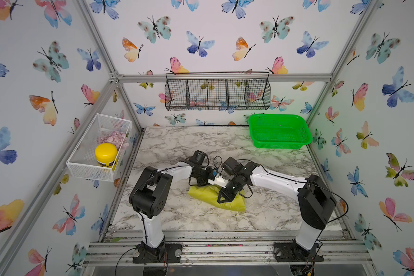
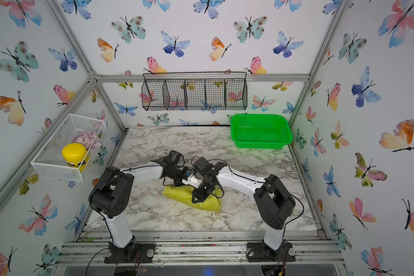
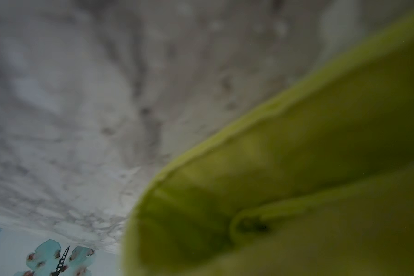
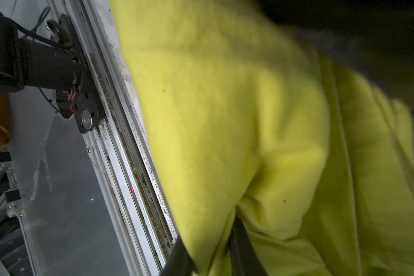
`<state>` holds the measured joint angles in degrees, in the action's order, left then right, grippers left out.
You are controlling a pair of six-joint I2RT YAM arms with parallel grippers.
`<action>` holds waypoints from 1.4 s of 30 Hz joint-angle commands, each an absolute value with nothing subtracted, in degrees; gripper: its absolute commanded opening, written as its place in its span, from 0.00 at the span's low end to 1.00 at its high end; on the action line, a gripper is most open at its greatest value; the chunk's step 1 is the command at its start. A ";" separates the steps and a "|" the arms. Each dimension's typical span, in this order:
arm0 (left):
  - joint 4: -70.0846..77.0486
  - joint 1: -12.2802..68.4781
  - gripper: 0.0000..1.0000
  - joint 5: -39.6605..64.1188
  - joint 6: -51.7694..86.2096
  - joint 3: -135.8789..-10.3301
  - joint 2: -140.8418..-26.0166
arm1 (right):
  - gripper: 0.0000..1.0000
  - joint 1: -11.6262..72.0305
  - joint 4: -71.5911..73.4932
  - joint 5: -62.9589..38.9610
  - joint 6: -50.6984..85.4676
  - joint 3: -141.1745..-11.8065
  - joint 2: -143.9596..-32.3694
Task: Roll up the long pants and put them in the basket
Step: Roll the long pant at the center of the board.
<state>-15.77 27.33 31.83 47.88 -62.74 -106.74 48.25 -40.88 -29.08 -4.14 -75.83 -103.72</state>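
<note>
Right claw (image 1: 225, 198): jaws slightly apart astride a fold of the long pants (image 1: 236, 205), bundled directly beneath; grip uncertain. Left claw (image 1: 221, 182) closed, just beside, at bundle edge.

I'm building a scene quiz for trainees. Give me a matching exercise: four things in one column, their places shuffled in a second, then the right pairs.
Things
1. long pants
2. green basket
3. yellow-lidded jar
4. black wire basket

Places
A. hanging on the back wall
B. inside the white mesh tray
C. bundled in the middle of the table
D. at the table's far corner

Pairs: 1-C, 2-D, 3-B, 4-A
</note>
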 commanded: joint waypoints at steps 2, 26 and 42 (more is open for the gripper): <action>-18.02 28.48 0.00 30.58 46.64 -58.95 -107.74 | 0.04 44.54 -44.47 -30.89 -3.89 -81.62 -107.84; -10.94 13.53 0.02 35.96 49.61 -57.08 -94.88 | 0.04 37.66 -30.89 -9.39 -0.49 -74.62 -115.38; -11.21 23.39 0.02 39.55 57.85 -52.66 -79.95 | 0.04 34.57 -30.62 -10.31 0.00 -80.24 -126.15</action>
<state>-10.98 22.06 38.57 55.53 -53.54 -80.60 36.88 -32.88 -26.50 1.02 -82.98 -116.81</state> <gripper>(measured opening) 0.108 0.187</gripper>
